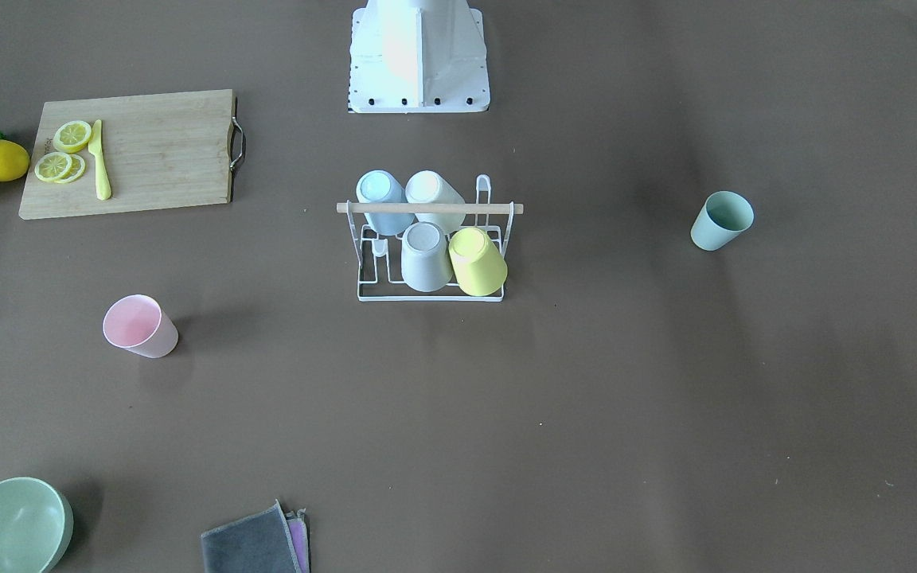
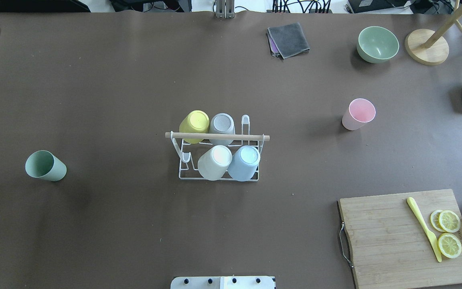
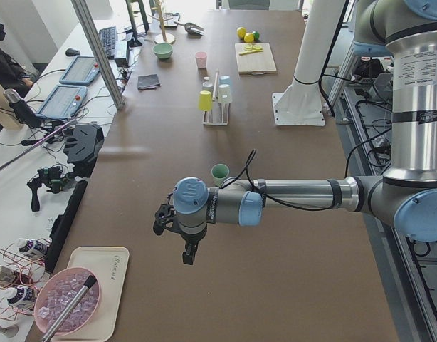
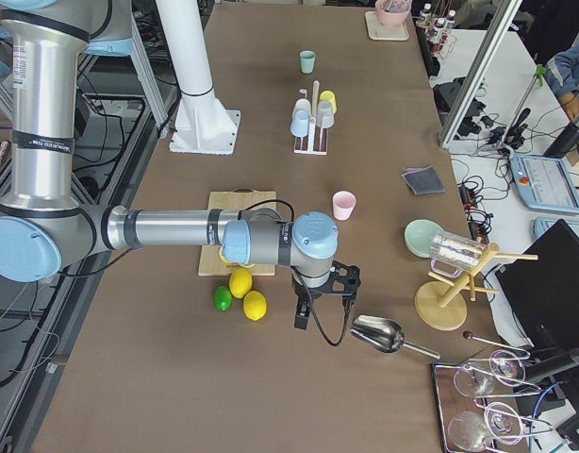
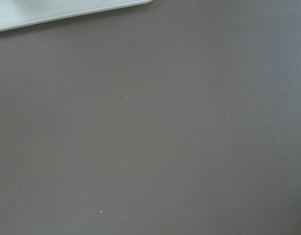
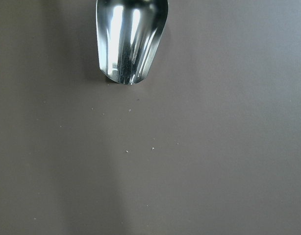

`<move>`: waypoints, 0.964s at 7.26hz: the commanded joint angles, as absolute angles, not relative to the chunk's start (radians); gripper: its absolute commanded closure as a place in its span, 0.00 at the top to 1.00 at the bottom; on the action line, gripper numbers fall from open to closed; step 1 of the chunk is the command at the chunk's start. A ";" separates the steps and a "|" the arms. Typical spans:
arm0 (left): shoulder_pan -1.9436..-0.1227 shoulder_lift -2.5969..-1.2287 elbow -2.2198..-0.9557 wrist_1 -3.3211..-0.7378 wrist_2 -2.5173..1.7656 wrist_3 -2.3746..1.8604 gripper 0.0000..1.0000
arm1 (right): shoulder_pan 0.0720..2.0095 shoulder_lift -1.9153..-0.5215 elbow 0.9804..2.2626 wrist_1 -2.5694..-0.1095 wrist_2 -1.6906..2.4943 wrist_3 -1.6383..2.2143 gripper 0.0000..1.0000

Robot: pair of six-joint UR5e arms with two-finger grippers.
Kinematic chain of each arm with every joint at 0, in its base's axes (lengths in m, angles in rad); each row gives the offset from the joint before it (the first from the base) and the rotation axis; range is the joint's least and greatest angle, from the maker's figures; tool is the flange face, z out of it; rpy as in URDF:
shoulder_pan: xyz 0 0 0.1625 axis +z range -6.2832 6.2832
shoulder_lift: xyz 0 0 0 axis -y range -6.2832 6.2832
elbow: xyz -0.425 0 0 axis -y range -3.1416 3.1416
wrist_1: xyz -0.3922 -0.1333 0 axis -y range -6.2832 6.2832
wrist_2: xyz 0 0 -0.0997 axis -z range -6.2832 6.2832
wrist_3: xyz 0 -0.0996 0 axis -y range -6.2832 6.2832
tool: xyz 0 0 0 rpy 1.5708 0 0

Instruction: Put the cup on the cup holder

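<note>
Waiting at the counter (image 2: 134,224) ends, left fingers (image 3: 188,254) and right fingers (image 4: 300,316): both apart. Holder (image 2: 251,137) sits mid-counter w/ 4 inverted cups, 2 prongs free. 2 loose upright: green cup (image 2: 45,165) left, pink cup (image 2: 358,114) right. Best approach: grip 1 by the wall, invert, lower over a free prong.

Cup holder (image 2: 217,137) mid-table between left cup (image 2: 45,165) and right cup (image 2: 358,114), both apparently upright
</note>
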State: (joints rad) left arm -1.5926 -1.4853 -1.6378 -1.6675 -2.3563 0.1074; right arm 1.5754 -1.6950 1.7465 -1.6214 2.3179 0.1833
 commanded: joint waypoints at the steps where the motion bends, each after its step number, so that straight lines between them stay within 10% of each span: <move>1: -1.592 -1.488 -1.637 -1.667 -2.355 0.107 0.98 | 1.578 -1.715 1.741 -1.567 2.318 0.129 1.00; 7: -1.592 -1.482 -1.635 -1.669 -2.355 0.107 0.98 | 1.580 -1.697 1.707 -1.421 2.265 0.138 1.00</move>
State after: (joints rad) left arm -1.5923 -1.4819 -1.6358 -1.6689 -2.3547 0.1074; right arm 1.5797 -1.6973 1.7173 -1.5117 2.3067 0.1387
